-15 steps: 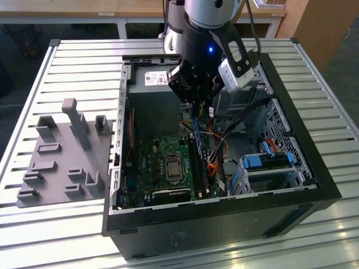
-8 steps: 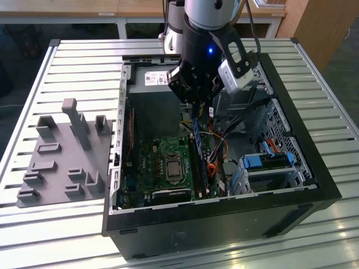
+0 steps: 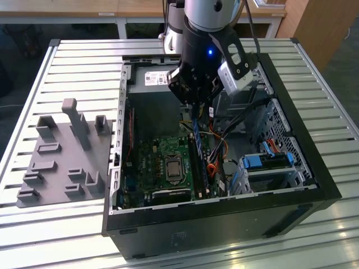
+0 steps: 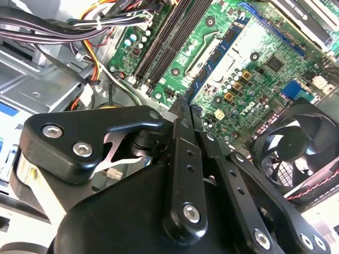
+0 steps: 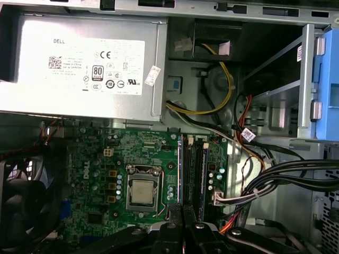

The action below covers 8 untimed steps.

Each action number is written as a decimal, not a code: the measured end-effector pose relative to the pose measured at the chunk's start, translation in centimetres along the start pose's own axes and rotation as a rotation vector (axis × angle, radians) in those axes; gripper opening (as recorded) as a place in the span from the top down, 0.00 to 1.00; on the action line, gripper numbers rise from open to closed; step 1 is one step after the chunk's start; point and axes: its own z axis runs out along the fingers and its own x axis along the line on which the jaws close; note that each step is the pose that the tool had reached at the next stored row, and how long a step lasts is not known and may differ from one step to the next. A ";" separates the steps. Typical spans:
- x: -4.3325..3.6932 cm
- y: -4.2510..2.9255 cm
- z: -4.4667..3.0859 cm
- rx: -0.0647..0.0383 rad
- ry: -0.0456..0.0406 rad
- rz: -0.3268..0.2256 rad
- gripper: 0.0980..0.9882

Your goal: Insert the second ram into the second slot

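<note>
Gripper [image 4: 188, 106]: fingers clamped together on the ram [image 3: 197, 137]. In the exterior view the blue stick hangs from them, tilted, with its lower end down by the slots [image 3: 202, 171] on the board [image 3: 151, 162]. Cannot tell whether that end touches a slot.

Judgement: ram is in the grip and over the slots. Seating is not done, since the stick stands well proud of the board.

Arm [image 3: 205, 33] stands over the open case [image 3: 224, 218], wrist pointing down into it, above the board's edge on the exterior view's right.
</note>
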 end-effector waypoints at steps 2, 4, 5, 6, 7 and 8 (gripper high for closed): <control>0.00 -0.01 0.08 0.000 0.0001 0.000 0.96; 0.00 -0.01 0.16 0.001 0.0001 0.000 0.96; 0.00 -0.01 0.19 0.001 0.0002 0.000 0.96; 0.00 -0.02 0.22 0.001 0.0002 0.000 0.96; 0.00 -0.02 0.25 0.001 0.0003 0.000 0.96; 0.00 -0.02 0.27 0.001 0.0004 0.000 0.96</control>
